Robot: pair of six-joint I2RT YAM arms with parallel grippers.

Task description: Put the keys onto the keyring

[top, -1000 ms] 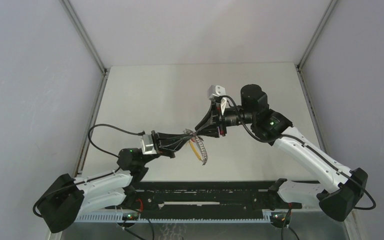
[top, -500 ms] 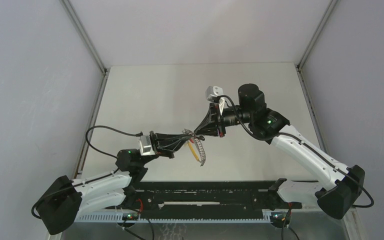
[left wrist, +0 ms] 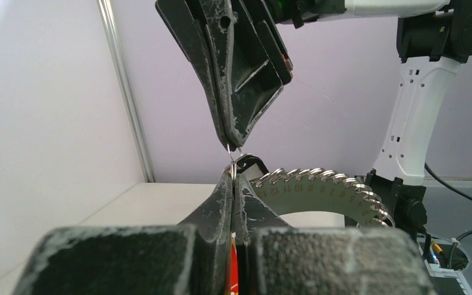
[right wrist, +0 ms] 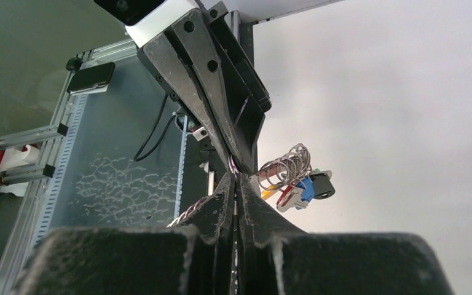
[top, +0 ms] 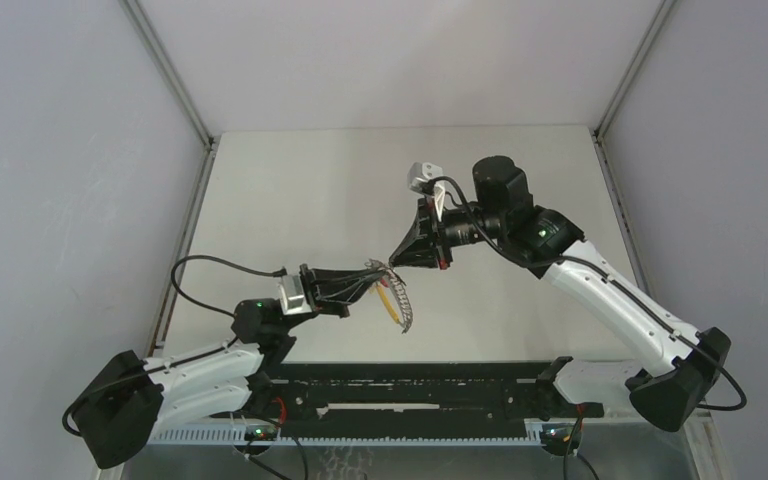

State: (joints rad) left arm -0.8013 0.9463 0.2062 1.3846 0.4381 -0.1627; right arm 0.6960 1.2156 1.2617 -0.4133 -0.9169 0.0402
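Above the middle of the pale counter (top: 290, 190), in the top view, the left tool (top: 378, 272) and the right tool (top: 394, 261) meet tip to tip in the air. The grey chain-like keyring with a yellow section (top: 403, 308) hangs from that meeting point toward 5 o'clock, clear of the surface. In the left wrist view, the left tool (left wrist: 233, 184) has its fingers pressed together on a thin silver wire ring (left wrist: 232, 158). The right tool (left wrist: 231, 140) comes down from 12 o'clock, also pressed together on that wire, and the keyring (left wrist: 319, 183) arcs away toward 3 o'clock. In the right wrist view, the right tool (right wrist: 234, 187) pinches the same wire at centre, with the left tool (right wrist: 228, 153) pointing down from 11 o'clock. The small metal keys with blue, red and black-rimmed plastic heads (right wrist: 301, 187) dangle with wire coils just beside the tips at 3 o'clock. I cannot tell whether this wire belongs to a key or to the keyring. The step looks like working the wire along between two grips. It should go best with one tool as a fixed anchor, the other turning in small amounts. Pulling apart could bend the wire or make it slip.
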